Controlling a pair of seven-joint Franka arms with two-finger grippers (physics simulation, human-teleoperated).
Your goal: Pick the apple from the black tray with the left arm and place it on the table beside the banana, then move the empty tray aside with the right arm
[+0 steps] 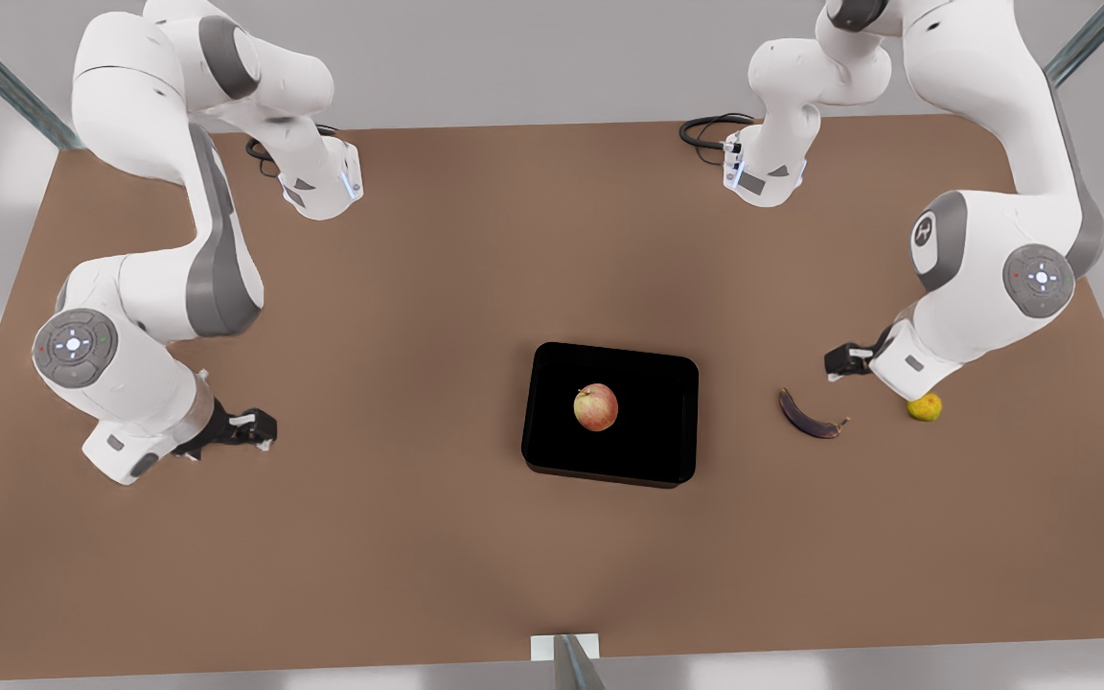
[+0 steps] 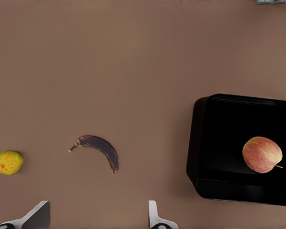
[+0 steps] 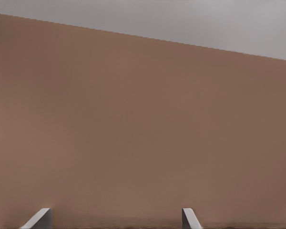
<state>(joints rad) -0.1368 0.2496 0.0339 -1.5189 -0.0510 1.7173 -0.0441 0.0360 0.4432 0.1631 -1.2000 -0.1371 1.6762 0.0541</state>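
Front view: the apple [image 1: 596,407] is sitting near the middle of the black tray [image 1: 552,450], upright, clear of the rim. The tray is lying flat on the table [image 1: 475,249]. On the front view's right, the banana [image 1: 809,415] is lying well apart from the tray, with a yellow-green fruit [image 1: 925,407] just beyond it. The left gripper [image 1: 841,361] is hanging near the banana, elbow folded high, wrist bent low over the table. The right gripper [image 1: 250,428] is waiting on the front view's left, well apart from the tray, arm folded the same way.

Left wrist view: the left gripper's fingertips [image 2: 38,213] are standing wide apart, nothing between them. The banana [image 2: 101,148] is lying nearest, the yellow-green fruit [image 2: 9,162] off to one side, the tray [image 2: 200,138] and apple [image 2: 262,154] off to the other.

Right wrist view: the right gripper's fingertips [image 3: 39,217] are spread apart over bare table [image 3: 143,119], gripping nothing.

Handling, as judged: the apple is looking firm, light and smooth-skinned, and round, so it is likely to roll or squirt out of an off-centre pinch. Best hold is probably across its widest girth, from above. The tray is looking rigid and glossy, likely slippery; its low rim is the obvious place to grip.
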